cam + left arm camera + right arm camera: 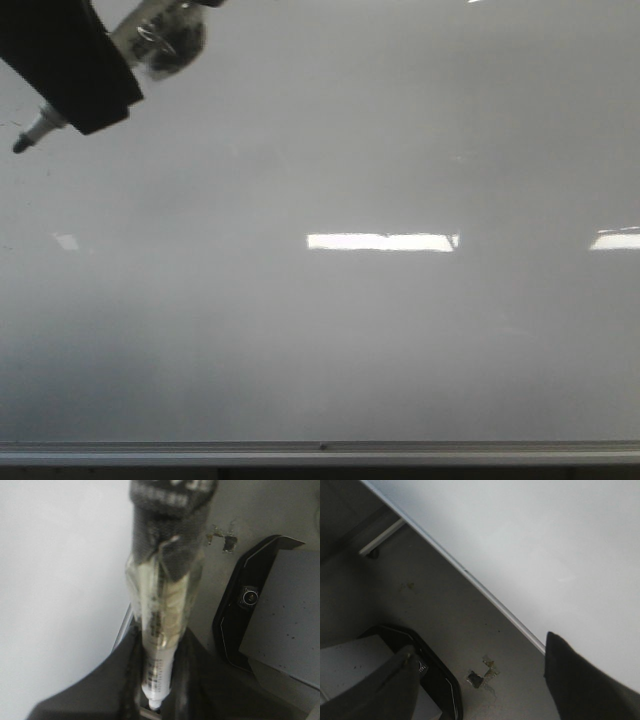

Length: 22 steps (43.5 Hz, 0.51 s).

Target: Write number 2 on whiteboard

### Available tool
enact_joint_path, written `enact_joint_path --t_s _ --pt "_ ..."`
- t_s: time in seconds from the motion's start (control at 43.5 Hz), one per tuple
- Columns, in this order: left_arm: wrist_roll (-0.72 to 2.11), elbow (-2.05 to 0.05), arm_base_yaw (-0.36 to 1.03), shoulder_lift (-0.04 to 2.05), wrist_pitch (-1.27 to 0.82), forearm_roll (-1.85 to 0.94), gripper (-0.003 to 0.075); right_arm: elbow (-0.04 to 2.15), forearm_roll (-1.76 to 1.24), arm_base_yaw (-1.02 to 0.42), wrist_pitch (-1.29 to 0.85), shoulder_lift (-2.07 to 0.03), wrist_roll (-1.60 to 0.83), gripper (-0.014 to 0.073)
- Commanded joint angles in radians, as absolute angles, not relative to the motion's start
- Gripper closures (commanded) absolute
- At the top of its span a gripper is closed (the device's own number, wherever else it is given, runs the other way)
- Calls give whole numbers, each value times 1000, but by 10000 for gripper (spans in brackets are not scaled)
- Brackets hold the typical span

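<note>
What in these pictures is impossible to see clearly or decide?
- Front view: whether the marker tip touches the whiteboard; no digit is visible.
- Left wrist view: left gripper grip point blurred, marker label cut off by the edge.
- Right wrist view: right gripper finger bases cut off.

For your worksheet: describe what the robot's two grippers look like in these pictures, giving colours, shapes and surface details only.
The left gripper appears in the front view as a matte black, blocky, flat-sided body with squared edges. The right gripper shows two dark, nearly black fingers with broad flat faces and angled tips. No cables or markings are visible on either.
</note>
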State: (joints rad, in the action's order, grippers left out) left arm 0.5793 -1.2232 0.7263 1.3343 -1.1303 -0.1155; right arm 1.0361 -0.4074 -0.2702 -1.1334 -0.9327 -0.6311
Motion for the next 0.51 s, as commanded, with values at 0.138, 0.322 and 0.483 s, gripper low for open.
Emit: enact_joint_path --t_s 0.138,0.322,0.483 --pt "609 -1255 888 1316 -1097 -132 741 1080 -499 -495 -1074 -997 -837 45" --pt "618 -1255 946 1316 -1091 -132 741 1130 -499 -637 -1009 -1070 -840 45" --pt "618 -1255 951 1316 -1091 -132 741 1177 -499 -715 -999 -1147 -840 45"
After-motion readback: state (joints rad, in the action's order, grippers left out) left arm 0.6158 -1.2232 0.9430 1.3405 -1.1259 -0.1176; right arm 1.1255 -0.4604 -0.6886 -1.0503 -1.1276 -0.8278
